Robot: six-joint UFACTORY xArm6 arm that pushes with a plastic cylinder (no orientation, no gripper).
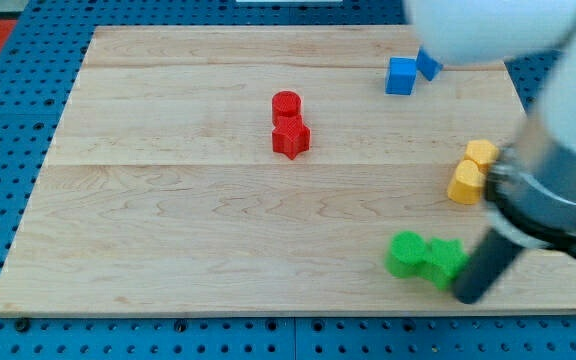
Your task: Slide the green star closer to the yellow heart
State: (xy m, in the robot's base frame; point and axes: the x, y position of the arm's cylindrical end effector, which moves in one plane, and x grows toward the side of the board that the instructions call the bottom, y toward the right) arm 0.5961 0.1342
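— Green star (447,262) first: it sits near the view's bottom right of the wooden board (168,230), touching a second green block (405,253) on its left.

— And my tip (465,297)?

— Just at the star's lower right edge, touching or nearly so. No jaws to speak of; it is a bare rod. That placement makes sense, I judge: the yellow heart (465,184) lies up and slightly right, near the board's right edge, so a push from below drives the star toward it.

— What else?

— Another yellow block (482,154) touches the heart above. Two red blocks (288,124) sit mid-board; two blue blocks (409,72) near the top.
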